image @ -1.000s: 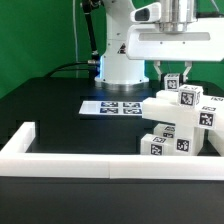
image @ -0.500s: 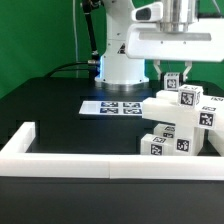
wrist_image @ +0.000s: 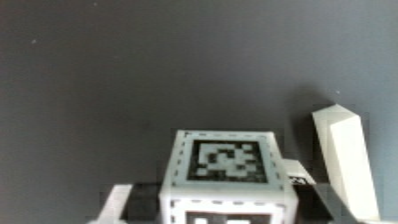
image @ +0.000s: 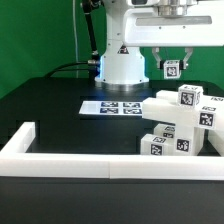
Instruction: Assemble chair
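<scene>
Jaws of the gripper [image: 171, 62] are clamped on a small tagged chair part [image: 171, 69], lifted clear above the black table [image: 60, 105] toward its far right in the exterior view. Below it, the stacked chair parts [image: 180, 122] sit against the white rail [image: 90, 158] along the near edge. Farther out, the marker board [image: 112, 106] lies flat before the robot base [image: 122, 66].
</scene>
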Motion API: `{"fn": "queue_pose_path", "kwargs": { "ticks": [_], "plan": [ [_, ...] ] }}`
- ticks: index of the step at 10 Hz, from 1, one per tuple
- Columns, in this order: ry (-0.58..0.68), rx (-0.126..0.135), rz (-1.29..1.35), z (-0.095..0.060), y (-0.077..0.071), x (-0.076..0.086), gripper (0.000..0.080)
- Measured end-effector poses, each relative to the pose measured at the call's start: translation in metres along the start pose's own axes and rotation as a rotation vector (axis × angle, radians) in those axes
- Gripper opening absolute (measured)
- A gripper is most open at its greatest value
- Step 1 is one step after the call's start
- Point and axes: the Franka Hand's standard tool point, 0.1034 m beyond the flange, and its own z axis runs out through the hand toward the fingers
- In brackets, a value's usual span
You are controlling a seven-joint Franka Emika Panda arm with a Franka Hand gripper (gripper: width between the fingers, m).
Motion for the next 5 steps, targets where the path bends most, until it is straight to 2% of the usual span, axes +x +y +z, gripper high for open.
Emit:
{"fn": "queue_pose_path", "kwargs": {
  "ticks": [1,3,4,5],
  "plan": [
    [-0.001,-0.003,-0.016,-0.001,0.000,0.001,0.0287],
    [0.016,0.003,-0.062,-0.016,-0.004,0.018,0.0287],
    [0.014,0.004,-0.073,-0.029,-0.010,0.031,0.0287],
    [0.041,-0.029,-0.141,-0.040,-0.022,0.046,0.0287]
  ]
}}
